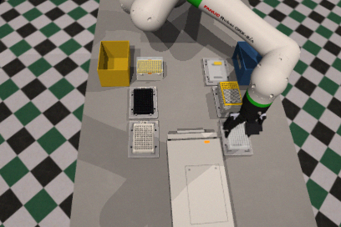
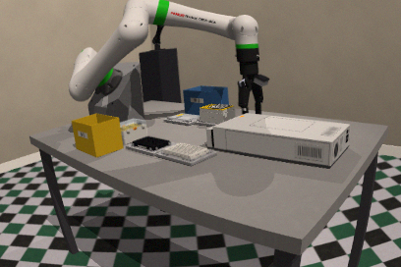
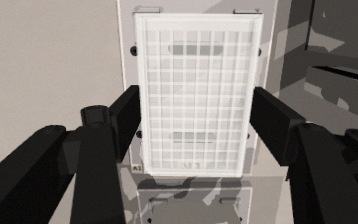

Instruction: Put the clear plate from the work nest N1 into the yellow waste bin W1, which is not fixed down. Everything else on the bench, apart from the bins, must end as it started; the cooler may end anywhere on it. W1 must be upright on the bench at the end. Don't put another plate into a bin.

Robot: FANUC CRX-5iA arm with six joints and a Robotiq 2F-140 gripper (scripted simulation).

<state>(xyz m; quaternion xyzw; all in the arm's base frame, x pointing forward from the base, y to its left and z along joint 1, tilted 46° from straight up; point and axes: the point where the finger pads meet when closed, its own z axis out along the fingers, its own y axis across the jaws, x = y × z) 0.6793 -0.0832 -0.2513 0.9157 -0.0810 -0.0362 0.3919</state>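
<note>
From above, a grey bench (image 1: 125, 180) is seen on a checkered floor; the pincer (image 1: 241, 125) is clamped on the clear plate (image 1: 239, 138), above the nest (image 1: 238, 150) beside the white box (image 1: 198, 180). The yellow bin (image 1: 114, 63) is well apart. From the side, the plate is hidden behind the box. At the wrist, the plate (image 3: 197, 95) is gripped between both fingers.

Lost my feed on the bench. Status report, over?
Hand shut on clear plate, fingers on its long sides. Plate at nest N1, beside white box. Yellow bin W1 upright across bench, other plates between.
</note>
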